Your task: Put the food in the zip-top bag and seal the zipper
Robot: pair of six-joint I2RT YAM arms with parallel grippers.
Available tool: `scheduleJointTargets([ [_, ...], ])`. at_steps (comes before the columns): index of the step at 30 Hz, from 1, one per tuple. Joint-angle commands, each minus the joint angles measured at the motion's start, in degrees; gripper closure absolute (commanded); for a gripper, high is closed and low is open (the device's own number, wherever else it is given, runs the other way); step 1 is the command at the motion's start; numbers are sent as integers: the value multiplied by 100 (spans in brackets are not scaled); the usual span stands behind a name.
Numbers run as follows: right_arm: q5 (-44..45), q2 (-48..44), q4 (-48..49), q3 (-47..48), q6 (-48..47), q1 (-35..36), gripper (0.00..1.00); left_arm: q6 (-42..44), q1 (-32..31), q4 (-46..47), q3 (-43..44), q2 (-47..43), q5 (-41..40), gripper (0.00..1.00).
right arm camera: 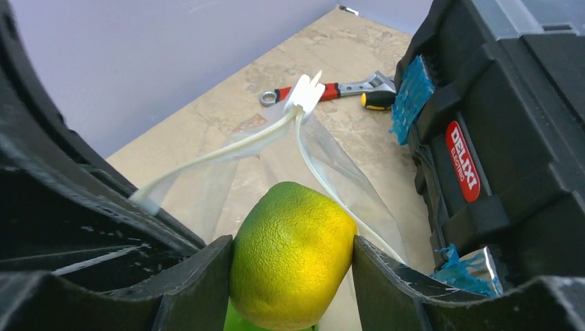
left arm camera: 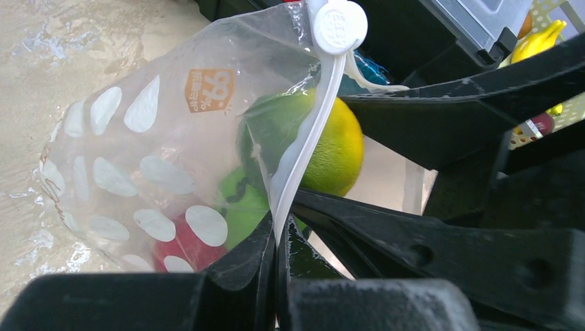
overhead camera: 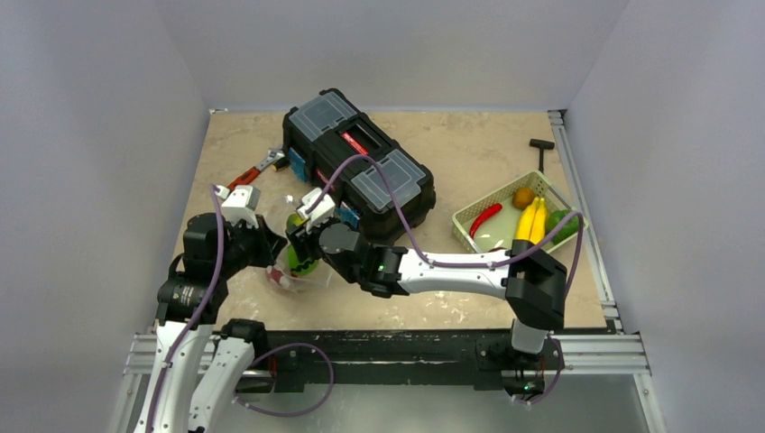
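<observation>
The zip-top bag (left arm camera: 138, 158), clear with white dots, lies by the toolbox's near-left corner and also shows in the top view (overhead camera: 290, 273). My left gripper (left arm camera: 281, 231) is shut on its zipper (left arm camera: 310, 131), below the white slider (left arm camera: 338, 25). A red food (left arm camera: 181, 247) and a green food (left arm camera: 245, 207) lie inside. My right gripper (right arm camera: 293, 241) is shut on a yellow-green citrus fruit (right arm camera: 293, 265) at the bag's open mouth, between the two spread zipper strips (right arm camera: 227, 143). In the top view the left gripper (overhead camera: 269, 245) and right gripper (overhead camera: 302, 242) meet over the bag.
A black toolbox (overhead camera: 356, 162) stands just behind the bag. A red-handled wrench (overhead camera: 257, 169) lies to its left. At right, a pale green basket (overhead camera: 469, 225) holds a red chili (overhead camera: 484, 218), bananas (overhead camera: 532, 219) and other food. A black T-shaped tool (overhead camera: 541, 149) lies behind it.
</observation>
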Motion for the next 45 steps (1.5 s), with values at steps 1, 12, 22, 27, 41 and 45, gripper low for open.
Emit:
scheduleJointTargets([
  [1, -280, 141, 290, 196, 54, -123, 58, 81, -16, 285, 22, -50, 155, 100],
  [12, -978, 453, -28, 403, 280, -193, 20, 80, -16, 282, 23, -23, 111, 100],
  [22, -889, -215, -273, 56, 298, -214, 7, 63, -16, 241, 39, 60, -7, 100],
  [27, -796, -739, -438, -252, 329, -210, 7, 45, -16, 213, 44, 113, -102, 100],
  [41, 665, -2712, -587, -1576, -91, -230, 9, 27, -16, 162, 61, 213, -208, 100],
  [45, 1183, -3538, -738, -2167, 96, -560, 10, 32, -16, 161, 57, 219, -218, 100],
])
